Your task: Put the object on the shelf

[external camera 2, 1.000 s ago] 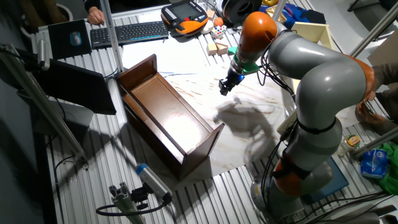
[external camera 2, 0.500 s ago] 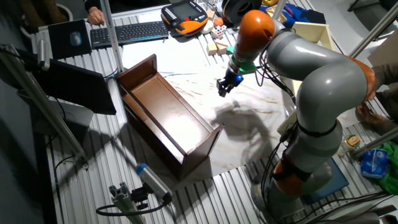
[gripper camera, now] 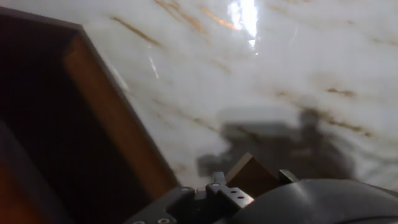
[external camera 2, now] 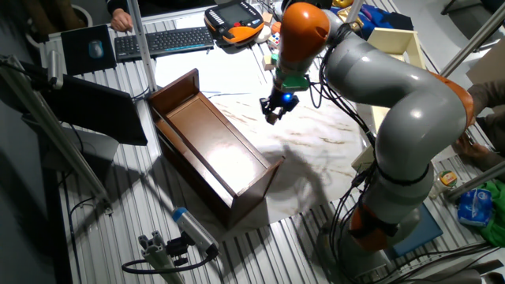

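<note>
Hanging over the white marbled desk (external camera 2: 316,138), our gripper (external camera 2: 273,112) sits just right of the long dark brown shelf (external camera 2: 209,146), above the sheet and clear of it. In the hand view we see a small tan-brown wooden cube (gripper camera: 252,176) pinched at the tips, its corner poking up past the dark gripper body, so the jaws are closed on it; in the fixed view we can also make out the cube between the finger tips. The same hand view shows the shelf's glossy side wall and edge at the left of the picture, with the desk's veined surface and the gripper's shadow to the right. At the far side of the desk we see a black keyboard (external camera 2: 162,41), an orange and black pendant (external camera 2: 234,21), a few pale wooden blocks (external camera 2: 275,60) and a cream-white box (external camera 2: 392,43) at far right.
</note>
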Tool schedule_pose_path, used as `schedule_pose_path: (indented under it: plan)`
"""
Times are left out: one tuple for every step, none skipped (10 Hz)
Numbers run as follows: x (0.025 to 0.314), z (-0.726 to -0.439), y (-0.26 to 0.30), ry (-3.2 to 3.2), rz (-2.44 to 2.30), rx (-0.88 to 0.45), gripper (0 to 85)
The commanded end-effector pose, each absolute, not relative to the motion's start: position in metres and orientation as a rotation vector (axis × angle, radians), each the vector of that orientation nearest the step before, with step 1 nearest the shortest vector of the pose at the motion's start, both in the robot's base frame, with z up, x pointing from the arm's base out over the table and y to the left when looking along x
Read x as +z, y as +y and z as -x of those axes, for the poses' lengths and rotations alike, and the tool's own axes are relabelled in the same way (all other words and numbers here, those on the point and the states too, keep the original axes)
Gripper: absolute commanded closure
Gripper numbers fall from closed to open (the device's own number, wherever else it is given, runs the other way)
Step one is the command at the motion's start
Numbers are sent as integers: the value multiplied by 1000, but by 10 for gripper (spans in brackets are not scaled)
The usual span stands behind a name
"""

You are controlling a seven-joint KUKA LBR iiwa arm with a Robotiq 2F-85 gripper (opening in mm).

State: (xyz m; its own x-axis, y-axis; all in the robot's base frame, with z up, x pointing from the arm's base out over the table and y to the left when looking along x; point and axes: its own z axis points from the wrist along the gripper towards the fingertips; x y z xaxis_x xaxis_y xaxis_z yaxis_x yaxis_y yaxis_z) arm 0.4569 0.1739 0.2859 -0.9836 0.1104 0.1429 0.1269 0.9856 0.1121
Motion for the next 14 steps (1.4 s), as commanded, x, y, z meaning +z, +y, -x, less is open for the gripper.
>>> schedule_pose_path:
  plan:
    - [316,-455,194,-2993,188,-184,850]
    - [316,-455,193,-2991,193,-184,850]
    - [315,-457,190,-2985,196,-182,850]
    - [313,-459,189,-2982,190,-168,850]
    - [313,-459,189,-2985,156,-159,850]
    - [313,-459,189,-2987,141,-179,850]
    - [313,-459,189,-3002,107,-181,850]
    - [313,-459,189,-3030,45,-181,850]
    - [313,-459,189,-3039,3,-207,850]
    - [313,-459,189,-3025,4,-247,850]
    - [313,-459,189,-3010,33,-235,850]
    - [313,-459,189,-2995,74,-207,850]
    - [319,-455,195,-2987,103,-202,850]
    - [326,-448,206,-2995,135,-185,850]
